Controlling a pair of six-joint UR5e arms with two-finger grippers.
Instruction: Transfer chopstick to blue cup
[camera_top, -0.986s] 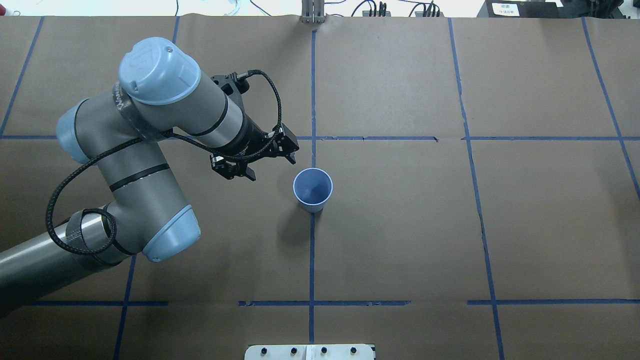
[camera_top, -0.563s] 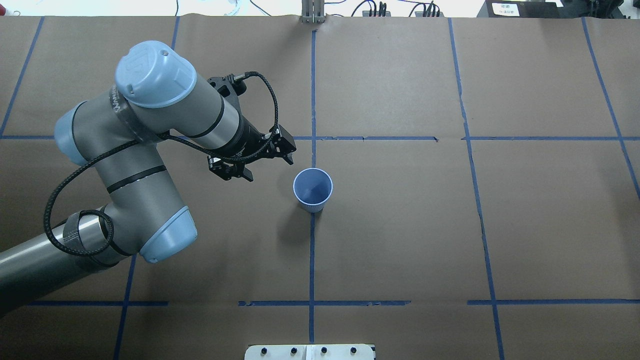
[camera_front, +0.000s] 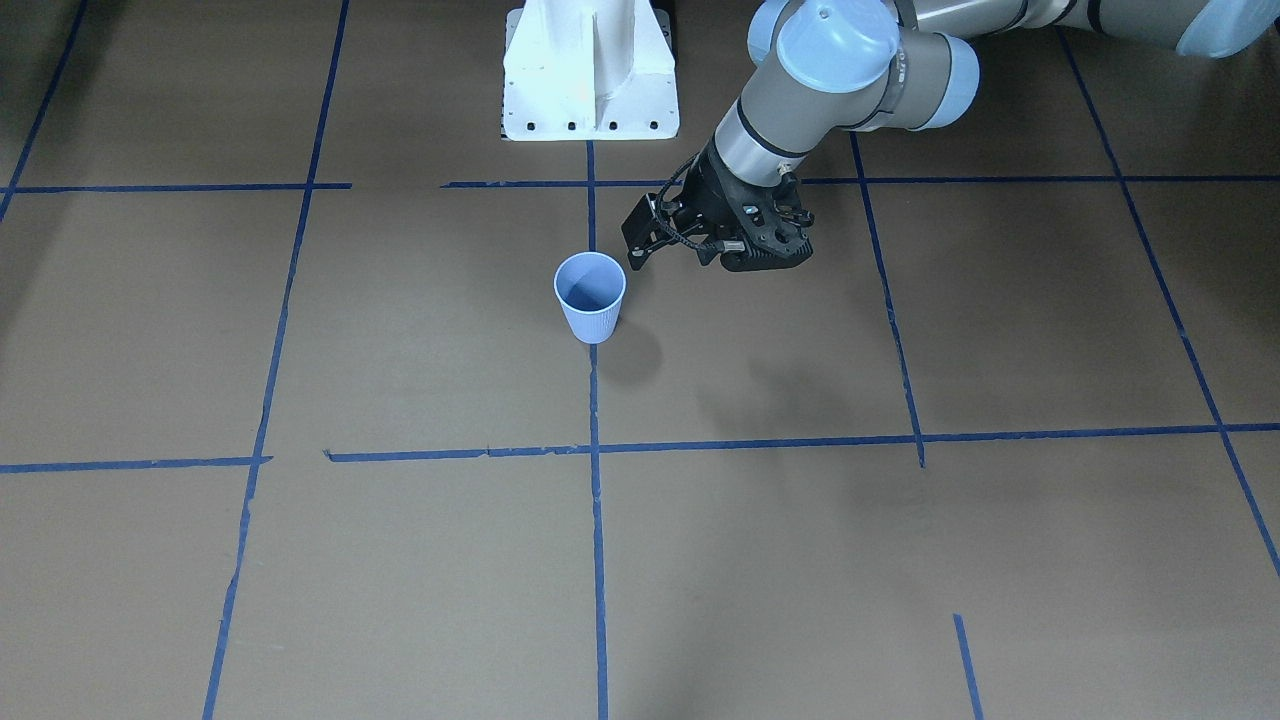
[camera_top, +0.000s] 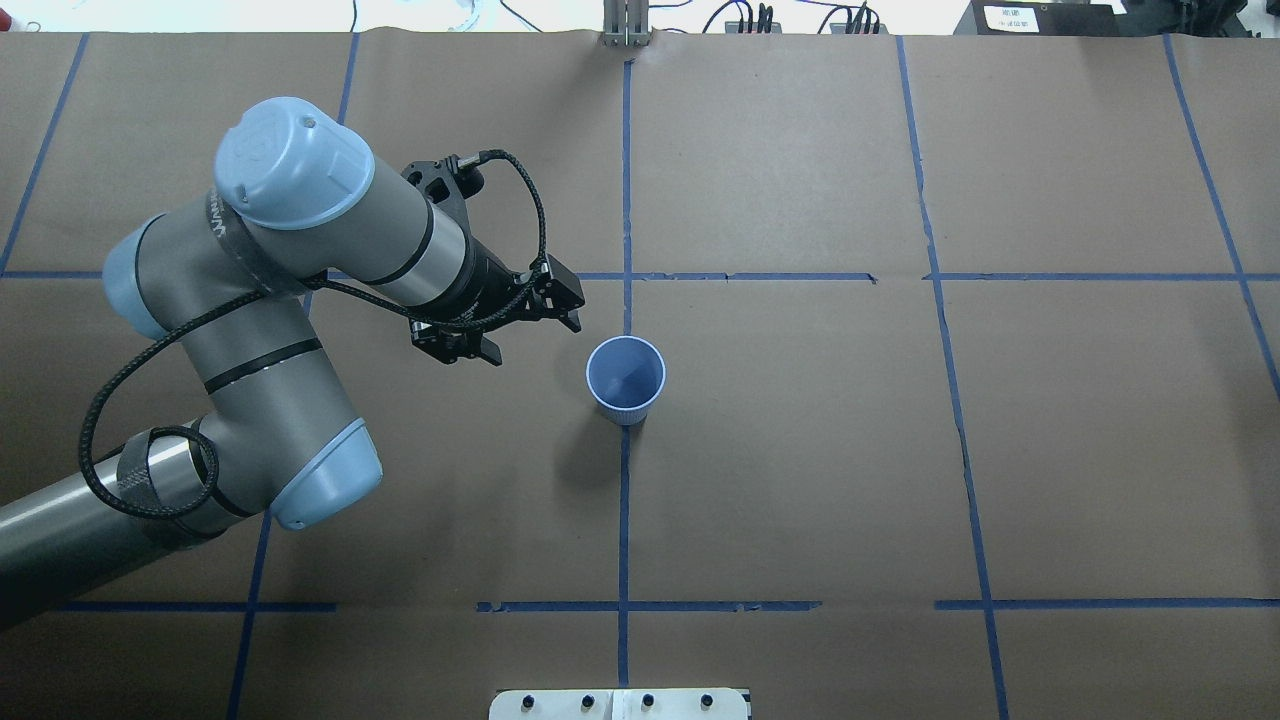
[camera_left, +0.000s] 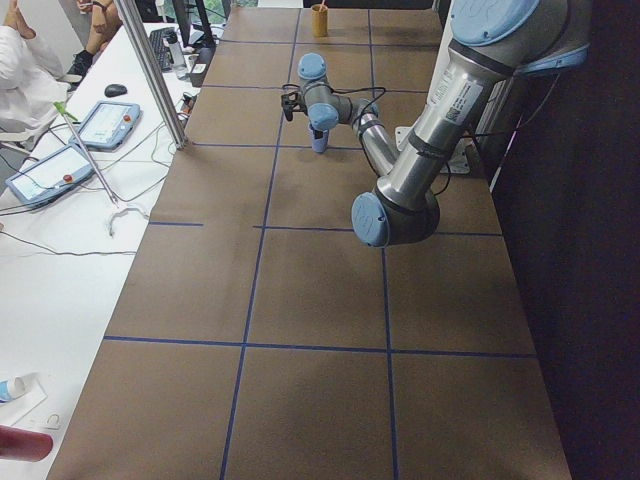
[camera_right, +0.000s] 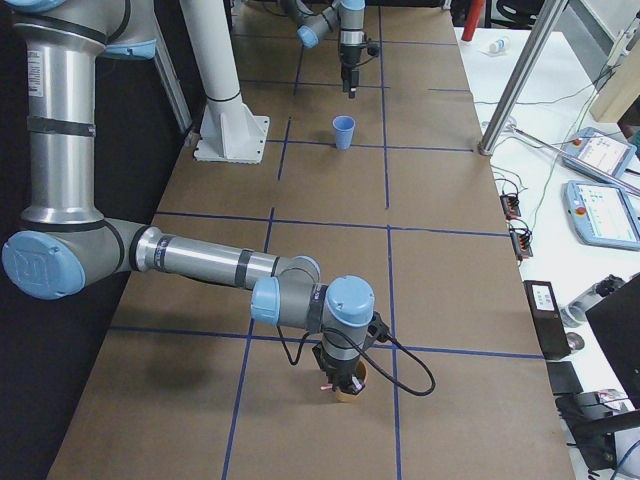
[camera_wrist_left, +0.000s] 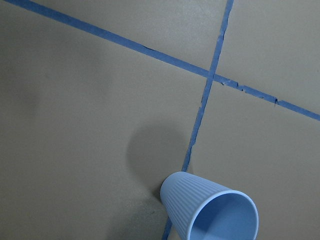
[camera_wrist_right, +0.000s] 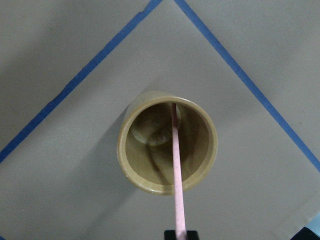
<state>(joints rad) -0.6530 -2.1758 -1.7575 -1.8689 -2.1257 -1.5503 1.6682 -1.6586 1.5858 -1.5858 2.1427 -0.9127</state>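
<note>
The blue cup stands upright and empty at the table's middle, also in the front view and the left wrist view. My left gripper is open and empty, just left of the cup and above the table. The pink chopstick stands in a tan cup at the table's right end. My right gripper is above that cup, shut on the chopstick's upper end.
The white robot base stands at the table's near edge. Blue tape lines cross the brown table cover. A side table with tablets and a metal post lie beyond the far edge.
My left arm has barely moved, keeping the open gripper beside the blue cup. The cup has not moved.
</note>
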